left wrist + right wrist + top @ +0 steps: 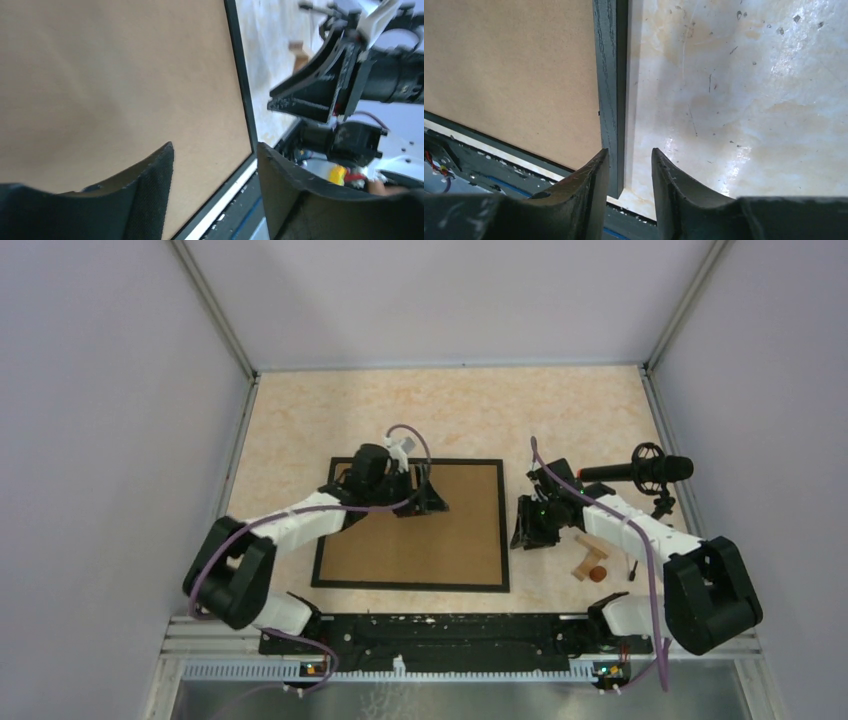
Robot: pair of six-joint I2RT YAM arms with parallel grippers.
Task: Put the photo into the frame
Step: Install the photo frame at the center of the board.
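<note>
Currently: frame lies brown side up at desk centre, with no photo on show.
Black-bordered frame point(418, 587) lies flat on the desk point(300, 430), brown board point(450, 550) uppermost. Over the board, toward the frame's twelve o'clock edge, the left claw point(215, 148) hangs parted and empty. At the three o'clock rail, the right claw point(629, 150) sits with jaws narrowly apart, holding nothing. Judged early: fetching and loading the photo is left.

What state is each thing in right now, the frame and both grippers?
frame: lying flat, brown backing up, no photo visible
left gripper: open, empty, over the backing
right gripper: open, just outside the frame's right rail, not clamped
</note>
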